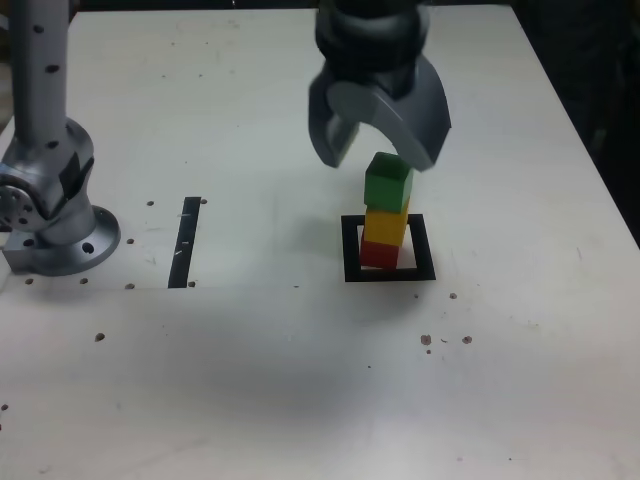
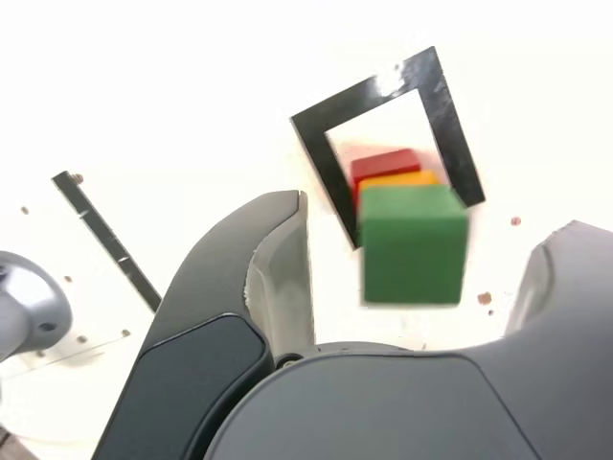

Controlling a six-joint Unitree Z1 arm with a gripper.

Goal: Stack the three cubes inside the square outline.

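Your end effector [image 2: 421, 278] hangs blurred over worktop [image 1: 240, 380], jaws spread wide, gripping nothing. Nearest you, just beneath and between jaws: green cube [image 2: 414, 244], topping stack. Under it, yellow cube [image 1: 385, 225]; lowest, red cube [image 1: 380, 255], inside square outline [image 1: 423, 245]. Farther from end effector, toward exterior view's left: black strip [image 1: 185, 243], then arm base [image 1: 70, 245].

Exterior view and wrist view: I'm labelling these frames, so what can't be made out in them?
- Gripper joint housing, exterior view: motion blur; its upper part is cut off by the top edge.
- Red cube, wrist view: mostly hidden by the yellow and green cubes.
- Arm base, wrist view: cut off by the frame edge.
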